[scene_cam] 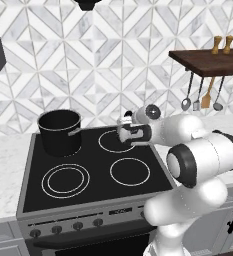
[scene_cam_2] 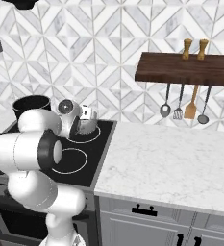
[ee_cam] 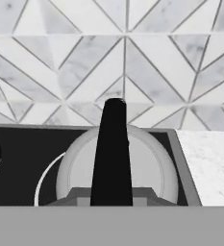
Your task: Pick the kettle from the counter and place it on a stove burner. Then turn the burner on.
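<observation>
The pincer (scene_cam: 129,131) is clenched on the kettle (scene_cam: 125,131), gripping it by the dark handle (ee_cam: 112,153) that runs over its top, and it holds the little grey-white pot over the back right stove burner (scene_cam: 115,141), near the far right corner of the cooktop (scene_cam: 95,197). From the hand view the kettle's rounded body sits over the right side of the thin white ring, with the cooktop's right edge and the marble table (scene_cam_2: 166,163) just beyond it. I cannot tell whether its base is touching the glass or hanging a little above it.

That is the first worry: if the pincer lets go while the kettle is above the surface, it drops, and an egg-shaped thing like that could rock or tip on landing. A grip on a narrow handle also lets the body swing, so it may come down tilted or off the ring toward the right edge.

The second worry is the knobs (scene_cam: 67,227) along the front panel (there are several in a row, all alike). Turning the wrong one would heat another ring, perhaps the one under the black pot (scene_cam: 61,132) at the back left corner. Reaching down to them, the bulky elbow could also sweep over the cooktop and nudge the kettle.
</observation>
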